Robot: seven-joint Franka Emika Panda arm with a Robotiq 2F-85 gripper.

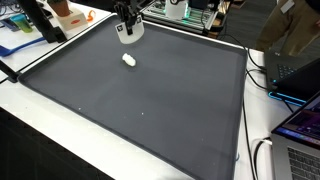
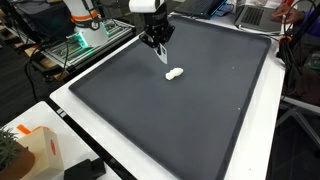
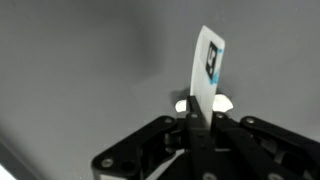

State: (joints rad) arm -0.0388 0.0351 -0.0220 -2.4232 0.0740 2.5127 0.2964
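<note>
1. Bench (image 2: 62, 102), with a dark mat (image 2: 190, 125) that spreads out beneath your claw.
2. Claw (image 2: 157, 44): hanging over the mat, fingers pinched tight on a thin white card (image 3: 208, 65).
3. Card: stands straight out of the claw's tips in the wrist view, with a dark printed mark near its free end.
4. White lump (image 2: 174, 73): lies on the mat just below and right of the claw, apart from it. In the wrist view the card hides its middle.
</note>
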